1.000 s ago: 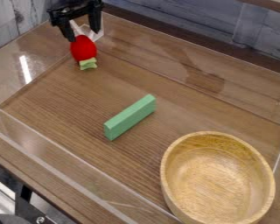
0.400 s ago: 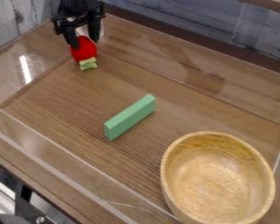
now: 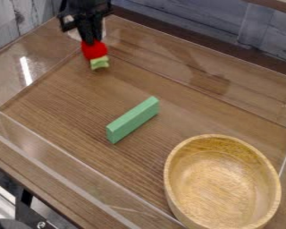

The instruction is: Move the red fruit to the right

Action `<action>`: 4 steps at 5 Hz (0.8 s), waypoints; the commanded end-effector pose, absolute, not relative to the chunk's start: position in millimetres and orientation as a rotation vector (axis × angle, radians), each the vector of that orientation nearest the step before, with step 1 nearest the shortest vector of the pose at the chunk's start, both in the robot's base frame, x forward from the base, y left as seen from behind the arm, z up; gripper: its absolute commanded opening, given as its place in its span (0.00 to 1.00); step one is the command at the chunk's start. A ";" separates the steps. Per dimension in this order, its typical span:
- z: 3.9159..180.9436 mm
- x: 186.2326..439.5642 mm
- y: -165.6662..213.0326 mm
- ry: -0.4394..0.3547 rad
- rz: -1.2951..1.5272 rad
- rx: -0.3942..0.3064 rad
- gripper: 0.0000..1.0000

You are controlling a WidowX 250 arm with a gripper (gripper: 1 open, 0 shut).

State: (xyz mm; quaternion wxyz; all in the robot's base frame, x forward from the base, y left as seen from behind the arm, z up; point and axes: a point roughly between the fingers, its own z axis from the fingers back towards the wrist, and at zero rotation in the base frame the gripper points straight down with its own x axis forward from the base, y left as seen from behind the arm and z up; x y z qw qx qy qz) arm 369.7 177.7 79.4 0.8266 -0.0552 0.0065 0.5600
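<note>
Gripper [image 3: 89, 27] has come down and looks clamped on the strawberry [image 3: 96, 50] now, so I guess carrying it right is next.

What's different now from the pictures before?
The dark robot gripper came down over the red fruit and its jaws look closed on it. The fruit has moved a tiny bit to the right in the picture. The green block and the yellow bowl stayed just where they were.
</note>
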 end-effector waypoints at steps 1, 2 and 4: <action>144.0 373.2 165.3 -0.108 1.164 -0.174 0.00; 160.0 371.9 139.7 -0.104 1.125 -0.213 0.00; 135.8 368.5 75.6 -0.070 1.043 -0.204 0.00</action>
